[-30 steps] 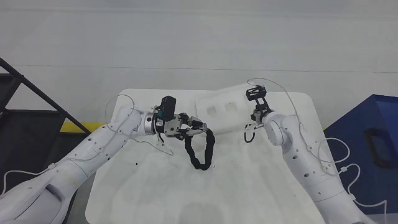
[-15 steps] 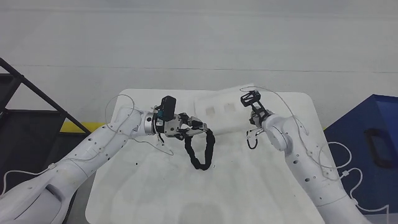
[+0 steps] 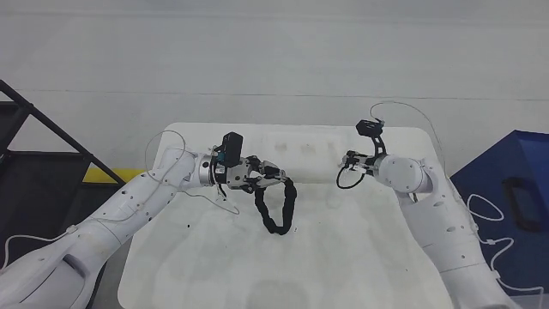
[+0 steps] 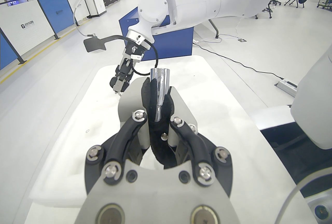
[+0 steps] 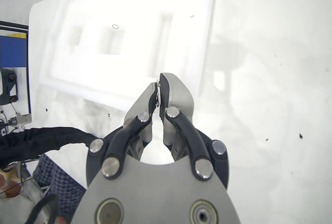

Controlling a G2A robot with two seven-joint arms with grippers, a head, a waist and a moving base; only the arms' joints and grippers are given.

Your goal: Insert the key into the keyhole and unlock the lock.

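Key (image 5: 157,95): small metal piece pinched flat btwn the R gripper (image 5: 158,90) fingertips, only its thin edge showing, a little of it reaching past the tips. R fingers are closed tight on it.

Lock (image 3: 274,206): clamped in the L gripper (image 3: 268,175), whose fingers are closed on its black sleeved body. Its chrome cylinder (image 4: 160,87) sticks out past the L fingertips, end facing away from the wrist. The black loop (image 3: 276,215) hangs below the L fingers toward the table (image 3: 343,257); can't tell if it touches.

The two grippers face each other over the table and are well apart. In the L wrist view the R gripper (image 4: 119,82) sits beyond the cylinder's end and off to one side, tips angled down, not touching the lock.

White foam tray (image 5: 207,2) w/ rectangular recesses lies on the table just beyond the R fingertips. In the top view it sits btwn the grippers, on the far side of the gap.
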